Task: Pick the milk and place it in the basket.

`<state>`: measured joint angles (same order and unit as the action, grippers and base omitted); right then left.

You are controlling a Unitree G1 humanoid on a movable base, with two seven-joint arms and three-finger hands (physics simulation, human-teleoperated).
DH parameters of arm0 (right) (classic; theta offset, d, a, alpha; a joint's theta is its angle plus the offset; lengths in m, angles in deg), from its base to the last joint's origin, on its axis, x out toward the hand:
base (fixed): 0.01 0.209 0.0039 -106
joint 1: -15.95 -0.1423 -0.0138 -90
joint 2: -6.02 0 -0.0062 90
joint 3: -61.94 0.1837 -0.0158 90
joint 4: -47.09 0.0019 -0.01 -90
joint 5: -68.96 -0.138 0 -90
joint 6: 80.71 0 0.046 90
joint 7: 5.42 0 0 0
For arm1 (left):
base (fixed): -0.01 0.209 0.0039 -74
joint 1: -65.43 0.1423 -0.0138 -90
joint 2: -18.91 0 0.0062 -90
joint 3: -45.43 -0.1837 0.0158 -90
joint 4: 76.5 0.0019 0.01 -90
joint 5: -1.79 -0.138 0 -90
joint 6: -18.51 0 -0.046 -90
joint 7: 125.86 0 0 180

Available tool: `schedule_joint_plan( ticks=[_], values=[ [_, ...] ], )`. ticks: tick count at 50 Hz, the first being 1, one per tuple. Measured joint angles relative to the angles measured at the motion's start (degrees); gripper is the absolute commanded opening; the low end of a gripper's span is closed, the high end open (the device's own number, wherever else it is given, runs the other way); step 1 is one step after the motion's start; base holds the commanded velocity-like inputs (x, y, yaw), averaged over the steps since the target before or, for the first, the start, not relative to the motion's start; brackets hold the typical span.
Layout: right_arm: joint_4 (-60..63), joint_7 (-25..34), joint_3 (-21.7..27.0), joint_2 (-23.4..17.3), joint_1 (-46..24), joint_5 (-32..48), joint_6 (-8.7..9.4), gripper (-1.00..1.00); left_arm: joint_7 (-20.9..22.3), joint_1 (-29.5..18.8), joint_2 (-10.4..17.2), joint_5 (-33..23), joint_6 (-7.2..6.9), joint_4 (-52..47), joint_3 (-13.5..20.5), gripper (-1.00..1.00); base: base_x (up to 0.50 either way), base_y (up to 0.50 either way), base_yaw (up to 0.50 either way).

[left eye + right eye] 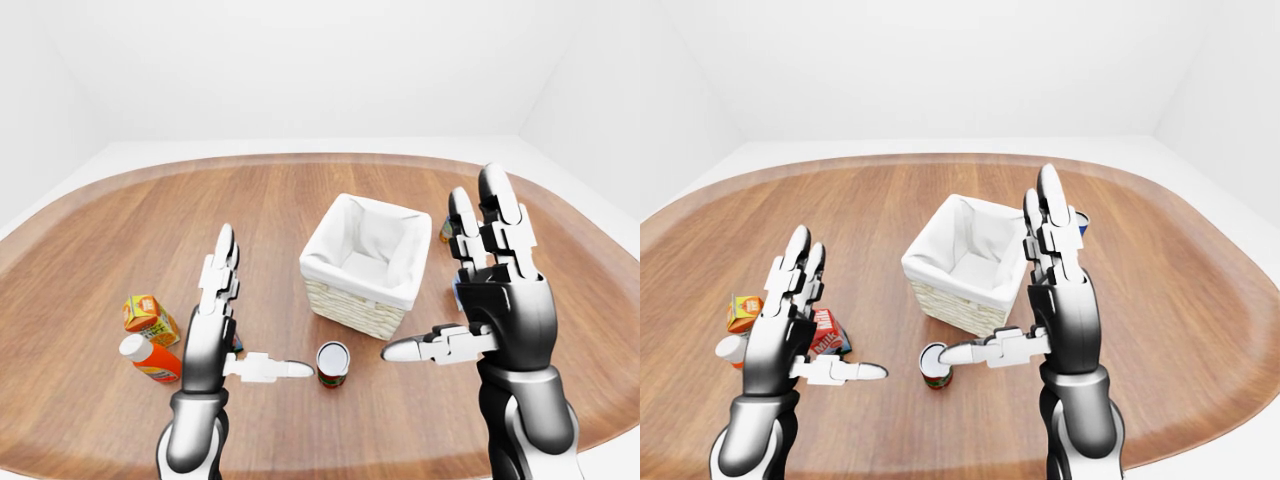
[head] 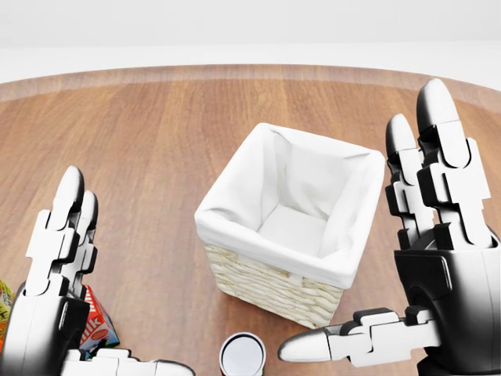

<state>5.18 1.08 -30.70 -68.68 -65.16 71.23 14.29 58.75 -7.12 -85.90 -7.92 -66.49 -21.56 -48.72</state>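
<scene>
The milk carton (image 1: 824, 331), red and blue, stands on the wooden table at the left; in the head view my left hand hides most of the milk carton (image 2: 95, 329). The wicker basket (image 2: 270, 287) with a white cloth lining sits at the table's middle and holds nothing. My left hand (image 1: 265, 300) is raised and open, palm toward the basket, just left of the milk and not touching it. At the right of the basket my right hand (image 1: 440, 265) is open too, fingers up and thumb pointing left.
A tin can (image 1: 333, 362) stands below the basket, between the two thumbs. An orange juice carton (image 1: 147, 314) and a bottle with an orange label (image 1: 150, 358) lie left of the milk. A small can (image 1: 1081, 224) shows behind my right hand.
</scene>
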Motion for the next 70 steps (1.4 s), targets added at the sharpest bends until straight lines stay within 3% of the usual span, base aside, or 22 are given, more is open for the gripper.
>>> schedule_joint_plan(
  ticks=[13, 27, 39, 55, 70],
  values=[
    [0.8, 0.0, 0.0, 0.0, -0.1, -0.3, 0.00, 1.00, 0.0, -1.0, 0.0, -0.6, -0.24, 0.7, 1.2, 1.00, 0.08, 0.00, 0.00],
    [1.3, 0.0, -0.5, 0.0, -0.2, -0.2, 0.00, 1.00, 0.6, -5.6, 0.5, -2.1, 0.00, 7.2, 10.4, 1.00, 0.00, 0.00, 0.00],
    [1.4, -0.2, -0.8, 0.0, -0.2, -0.2, 0.00, 1.00, 1.2, -7.1, 0.9, -4.9, 0.00, 11.0, 14.6, 1.00, 0.00, 0.00, 0.00],
    [1.4, -0.6, -1.1, 0.0, -0.2, 0.0, 0.00, 1.00, 0.3, -8.1, 2.1, -12.3, 0.00, 18.1, 15.8, 1.00, 0.00, 0.00, 0.00],
    [1.4, -0.7, -1.2, 0.0, -0.4, 0.1, 0.00, 1.00, -3.4, -12.5, 5.5, -17.5, 0.00, 29.4, 16.7, 1.00, 0.00, 0.00, 0.00]
  ],
)
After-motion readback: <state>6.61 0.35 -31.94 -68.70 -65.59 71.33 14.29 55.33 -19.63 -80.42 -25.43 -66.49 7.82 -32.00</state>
